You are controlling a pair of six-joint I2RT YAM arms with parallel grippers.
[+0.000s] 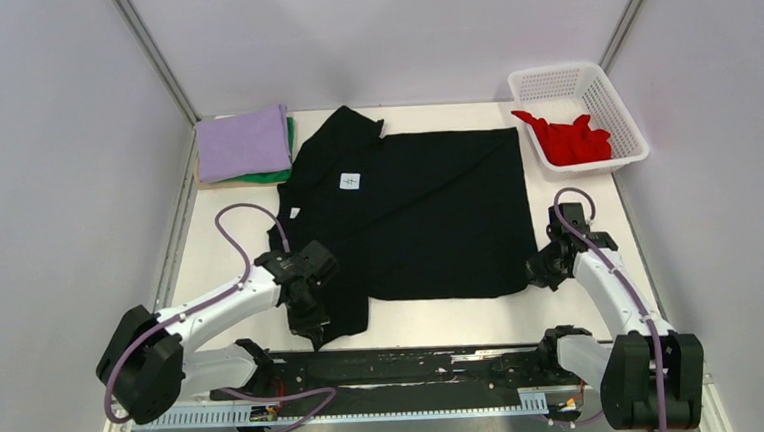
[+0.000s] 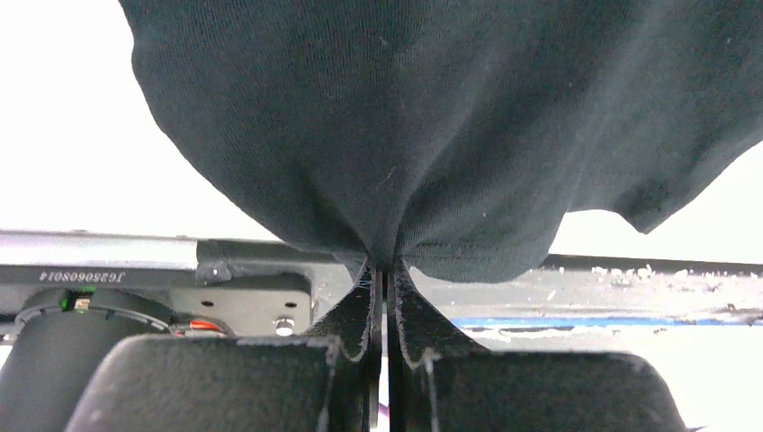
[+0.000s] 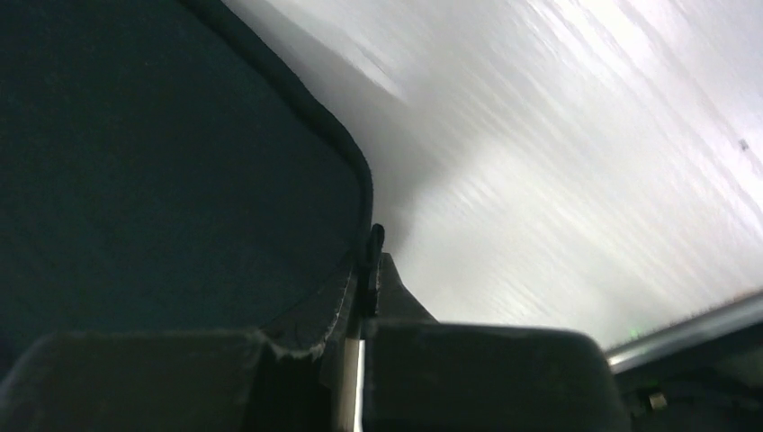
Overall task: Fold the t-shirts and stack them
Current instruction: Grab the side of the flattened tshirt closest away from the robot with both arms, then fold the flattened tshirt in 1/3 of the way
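The black t-shirt (image 1: 428, 213) with a small white neck label (image 1: 350, 181) lies spread on the table's middle. My left gripper (image 1: 317, 325) is shut on the shirt's near left part; in the left wrist view the gripper (image 2: 385, 268) pinches bunched black cloth (image 2: 432, 126). My right gripper (image 1: 534, 269) is shut on the shirt's near right corner; in the right wrist view the gripper (image 3: 371, 247) clamps the hem (image 3: 355, 171). A folded lilac t-shirt (image 1: 243, 142) lies on a green t-shirt (image 1: 265, 175) at the back left. A red t-shirt (image 1: 571, 139) lies in the basket.
The white lattice basket (image 1: 611, 102) stands at the back right. White walls close in on both sides and the back. A metal rail (image 1: 407, 370) runs along the table's near edge between the arm bases.
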